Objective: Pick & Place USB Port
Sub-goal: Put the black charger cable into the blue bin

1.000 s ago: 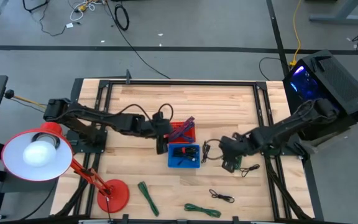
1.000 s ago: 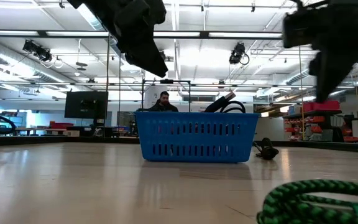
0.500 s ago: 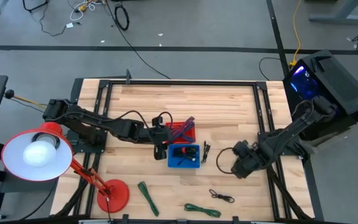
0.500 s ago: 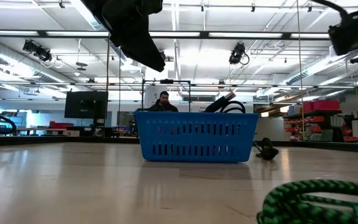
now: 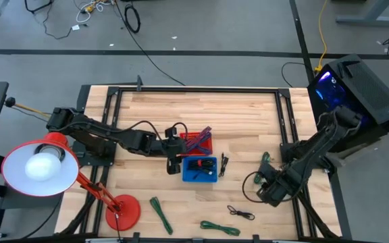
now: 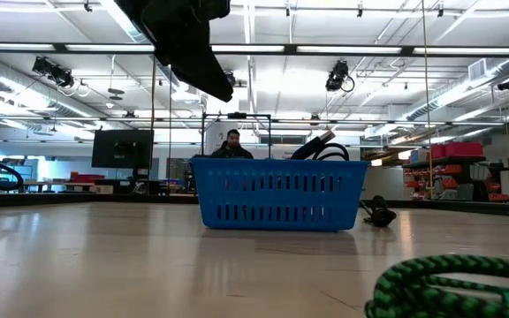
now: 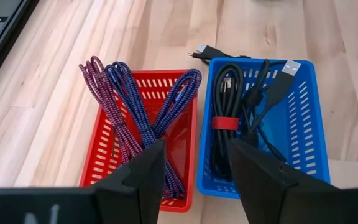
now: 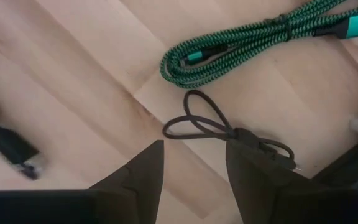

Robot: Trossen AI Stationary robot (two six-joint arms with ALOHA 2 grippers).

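While both arms' jaws gape, black cable (image 8: 229, 134) lies approx. diagonal, plug toward R gripper (image 8: 191, 180).

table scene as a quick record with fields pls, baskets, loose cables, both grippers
blue basket: black cables inside, beside red basket
red basket: purple braided cables
loose black cable: on wood, below right gripper
green cables: lying near the table's front edge
left gripper: fingers open, empty, hovering by the baskets
right gripper: fingers open, empty
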